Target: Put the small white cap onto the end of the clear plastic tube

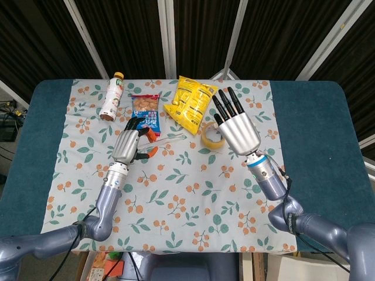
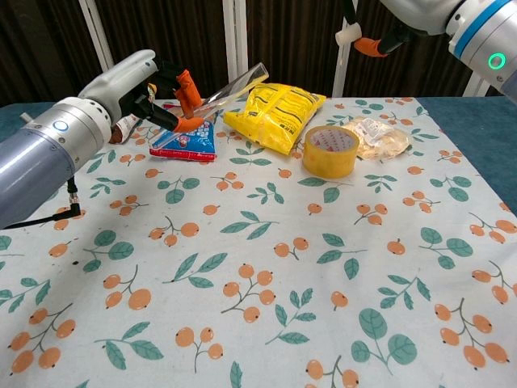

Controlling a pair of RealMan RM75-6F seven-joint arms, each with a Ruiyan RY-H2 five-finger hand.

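tube (image 2: 234,86) and cap (image 2: 348,35) aloft, apart

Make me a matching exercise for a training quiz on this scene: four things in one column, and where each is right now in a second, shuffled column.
Things:
1. clear plastic tube
2. small white cap
3. yellow roll of tape
4. blue snack packet

Places:
A. lying flat on the cloth, under the raised tube
B. pinched by the right hand, held high
C. held tilted in the left hand
D. resting on the cloth beside the yellow chip bag

Pairs: 1-C, 2-B, 3-D, 4-A
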